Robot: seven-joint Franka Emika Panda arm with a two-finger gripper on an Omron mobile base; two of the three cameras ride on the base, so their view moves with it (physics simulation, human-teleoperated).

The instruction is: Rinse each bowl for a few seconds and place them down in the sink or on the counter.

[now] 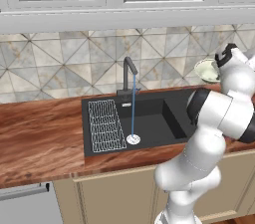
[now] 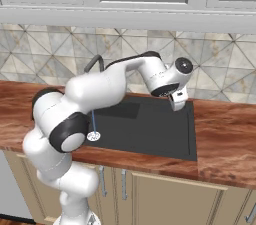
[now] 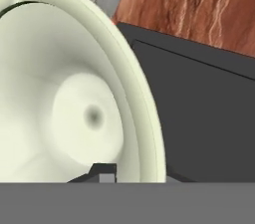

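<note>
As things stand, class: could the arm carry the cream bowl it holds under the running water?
Probably yes. The gripper holds the cream bowl raised at the sink's right end, and the open basin between it and the water stream holds nothing to block the move.

No lettering, label, brand, number or sign can be read anywhere in these pictures.
</note>
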